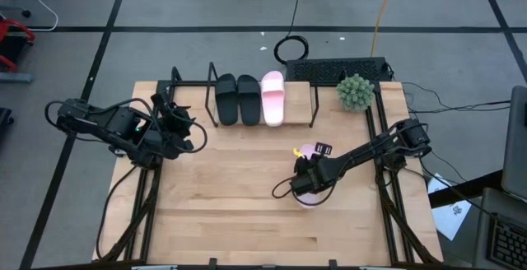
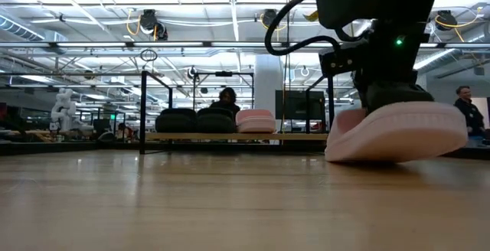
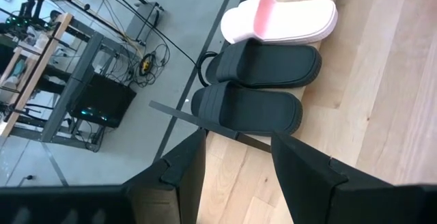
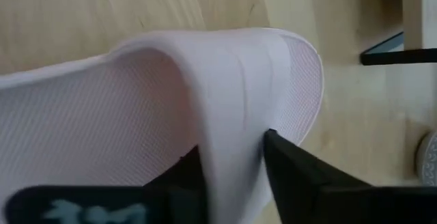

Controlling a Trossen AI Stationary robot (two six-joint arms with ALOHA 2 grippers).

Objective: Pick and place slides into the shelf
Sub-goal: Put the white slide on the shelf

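Currently: right gripper [image 1: 306, 183] low over the light wooden tabletop [image 1: 222, 212], centre-right, fingers [image 4: 300, 176] clamped across the wide strap of the 4th slide, pale pink open-toe sandal [image 2: 394, 132]. Sandal tilted in the low view, one end touching the table, other end raised. Low black wire-frame shelf with light wooden board [image 1: 300, 114] at the far edge, already carrying 3 slides side by side: 2 matte black slides [image 1: 237, 100], then 1 pale pink slide [image 1: 272, 98] touching the nearer black one. Left gripper [image 1: 183, 122] parked at the table's left side near the shelf's left end, fingers apart, holding nothing. Small green potted plant [image 1: 356, 91] just right of the shelf.
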